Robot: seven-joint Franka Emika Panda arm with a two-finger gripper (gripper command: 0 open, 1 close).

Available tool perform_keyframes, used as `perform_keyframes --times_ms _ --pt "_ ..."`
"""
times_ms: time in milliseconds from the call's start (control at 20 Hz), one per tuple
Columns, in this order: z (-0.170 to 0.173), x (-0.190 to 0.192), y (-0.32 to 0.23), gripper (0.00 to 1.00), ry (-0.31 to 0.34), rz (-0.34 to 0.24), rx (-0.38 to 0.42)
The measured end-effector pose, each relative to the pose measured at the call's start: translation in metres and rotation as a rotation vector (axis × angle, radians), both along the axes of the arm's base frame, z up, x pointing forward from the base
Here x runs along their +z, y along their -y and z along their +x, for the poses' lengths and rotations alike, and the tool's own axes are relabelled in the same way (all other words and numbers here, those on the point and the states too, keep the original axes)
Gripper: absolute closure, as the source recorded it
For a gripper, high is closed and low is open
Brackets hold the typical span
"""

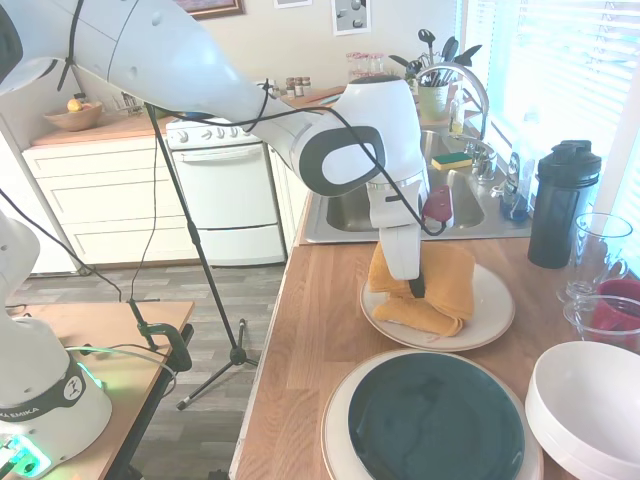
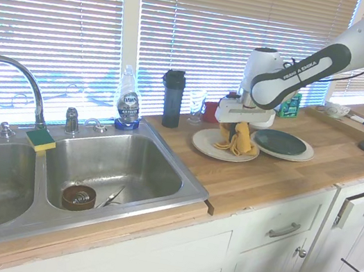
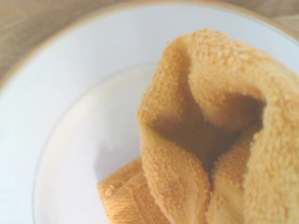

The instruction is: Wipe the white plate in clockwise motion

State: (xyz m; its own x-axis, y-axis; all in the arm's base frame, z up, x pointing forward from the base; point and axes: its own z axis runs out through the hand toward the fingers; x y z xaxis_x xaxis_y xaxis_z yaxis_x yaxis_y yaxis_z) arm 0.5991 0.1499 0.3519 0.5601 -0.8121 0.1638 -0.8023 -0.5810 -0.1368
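the wiping looks under way, not finished: the cloth (image 1: 425,288) lies bunched on the white plate (image 1: 492,308), which sits on the table (image 1: 310,330) directly under the end effector (image 1: 415,287). how much of the clockwise circle is done cannot be told. the end effector points straight down, its fingers closed narrowly on a raised fold of the cloth, whose lower part rests on the plate's centre.
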Motion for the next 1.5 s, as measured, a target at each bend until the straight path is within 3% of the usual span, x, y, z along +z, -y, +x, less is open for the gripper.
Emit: perform_keyframes --times_ms 500,850,1100,1500 --pt "-0.050 0.011 -0.029 1.00 -0.037 -0.014 0.061" --pt "-0.064 0.009 -0.065 1.00 -0.046 0.001 0.087" --pt "-0.057 0.006 -0.083 1.00 -0.042 0.015 0.096" --pt "-0.019 0.004 -0.095 1.00 -0.017 0.042 0.072"
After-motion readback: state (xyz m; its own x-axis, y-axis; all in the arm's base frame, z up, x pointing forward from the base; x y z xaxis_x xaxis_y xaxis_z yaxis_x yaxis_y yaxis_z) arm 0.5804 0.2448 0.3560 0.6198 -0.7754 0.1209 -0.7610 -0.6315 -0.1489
